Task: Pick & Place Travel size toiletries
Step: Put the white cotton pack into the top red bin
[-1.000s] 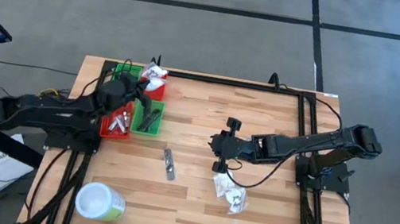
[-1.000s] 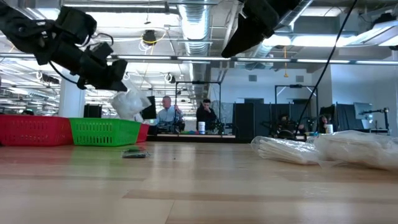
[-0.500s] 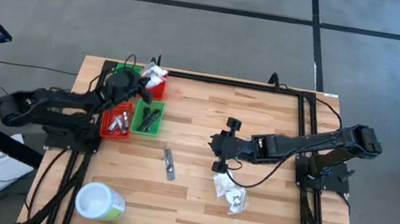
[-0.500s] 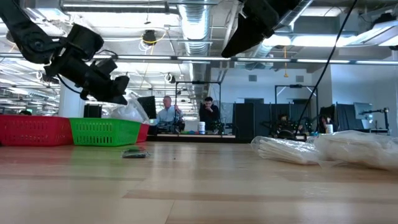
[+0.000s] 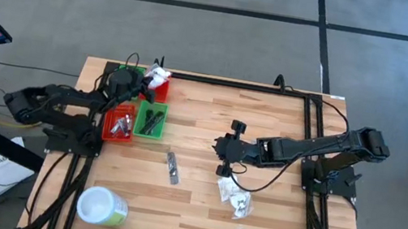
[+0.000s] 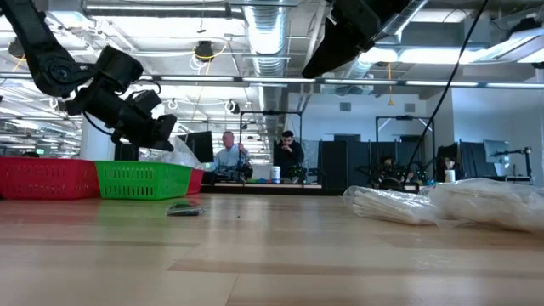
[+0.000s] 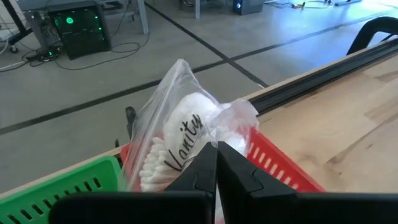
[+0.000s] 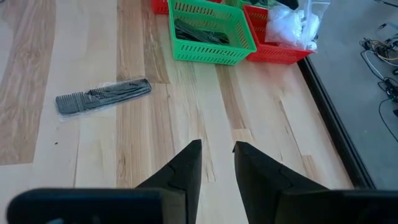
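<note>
A clear bag of white toiletries marked "Vanity" (image 7: 186, 134) stands in the far red bin (image 5: 161, 91), its top above the rim (image 6: 180, 151). My left gripper (image 7: 216, 155) is shut and points at the bag's lower part from the table's left (image 5: 139, 88). My right gripper (image 8: 217, 146) hovers open over the table's middle (image 5: 218, 144) with nothing between its fingers. A dark wrapped comb (image 5: 172, 167) lies flat on the wood. White crinkly packets (image 5: 233, 198) lie near the right arm. My left gripper's shut fingertips (image 7: 211, 152) stand right in front of the bag's lower edge (image 7: 233, 127). They come slanting down from the table's left. They hold the bag; it rests in the red bin.
Beside the far red bin stand a far green bin (image 5: 130, 71), a near red bin (image 5: 106, 134) with silver tubes and a near green bin (image 5: 160, 121) with dark items. A white-lidded green tub (image 5: 101, 207) lies at the near left. A black rail (image 5: 233, 84) edges the far side.
My left gripper has swung toward the table's far edge and come down, over the far red bin, staying shut. The bag has come down with it into the bin.
</note>
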Robot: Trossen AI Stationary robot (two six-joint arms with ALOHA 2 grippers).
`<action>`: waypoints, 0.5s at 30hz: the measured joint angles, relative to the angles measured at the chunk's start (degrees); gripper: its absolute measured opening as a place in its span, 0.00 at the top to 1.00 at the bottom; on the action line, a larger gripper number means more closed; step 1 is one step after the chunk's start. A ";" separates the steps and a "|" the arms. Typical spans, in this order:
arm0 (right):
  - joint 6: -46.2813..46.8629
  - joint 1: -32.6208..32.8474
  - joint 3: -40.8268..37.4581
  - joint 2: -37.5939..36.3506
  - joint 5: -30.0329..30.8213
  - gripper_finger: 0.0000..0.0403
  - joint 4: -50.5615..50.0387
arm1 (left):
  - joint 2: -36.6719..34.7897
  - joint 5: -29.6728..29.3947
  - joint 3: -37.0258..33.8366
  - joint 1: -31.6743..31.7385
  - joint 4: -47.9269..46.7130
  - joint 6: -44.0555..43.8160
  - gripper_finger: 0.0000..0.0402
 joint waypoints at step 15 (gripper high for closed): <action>0.77 -0.02 0.00 0.00 -0.04 0.78 0.22 | 7.06 0.51 3.79 0.77 3.26 0.01 0.99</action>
